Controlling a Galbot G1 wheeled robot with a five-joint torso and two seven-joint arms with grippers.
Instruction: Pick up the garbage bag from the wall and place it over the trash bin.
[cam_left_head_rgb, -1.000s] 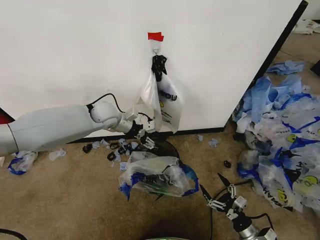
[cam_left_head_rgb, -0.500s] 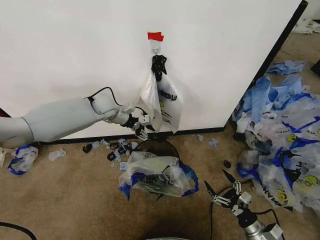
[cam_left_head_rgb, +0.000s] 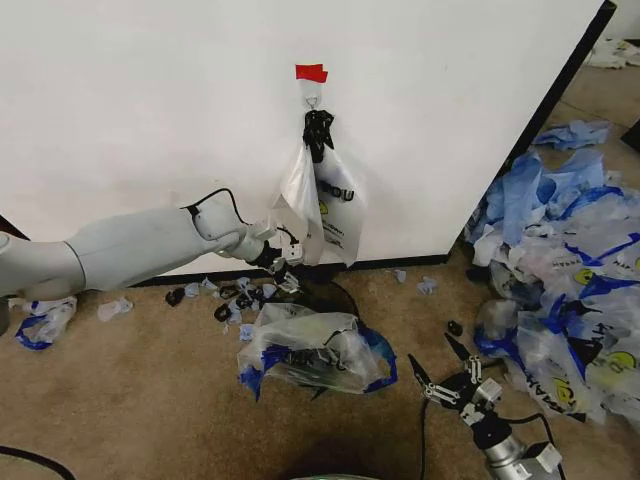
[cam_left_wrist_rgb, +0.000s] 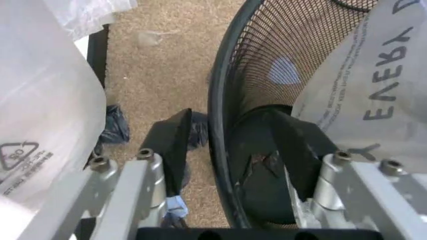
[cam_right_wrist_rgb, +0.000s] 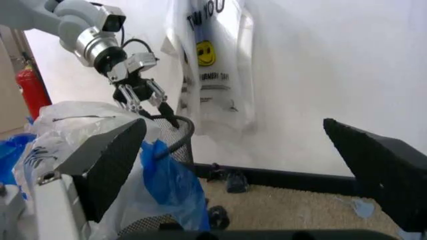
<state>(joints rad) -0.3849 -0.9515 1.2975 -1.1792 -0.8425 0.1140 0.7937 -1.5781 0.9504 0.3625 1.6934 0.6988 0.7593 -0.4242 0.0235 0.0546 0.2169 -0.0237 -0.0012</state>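
Note:
The garbage bag hangs from a small hook under a red tape patch on the white wall; it also shows in the right wrist view. The black mesh trash bin stands below it, with another whitish bag draped over its near side. My left gripper is half shut and closing just left of the hanging bag's lower end, at the bin's far rim. The rim runs between its two black fingers. My right gripper hovers open over the carpet, right of the bin.
A big heap of blue-and-white bags covers the floor at right. Small dark and blue scraps lie along the wall's black base strip. A red extinguisher stands by the wall. Bare carpet lies in front of the bin.
My left gripper rose along the hanging bag's side, then dropped back to the bin's rim. The right gripper drifted slightly right and up. The bags have not moved.

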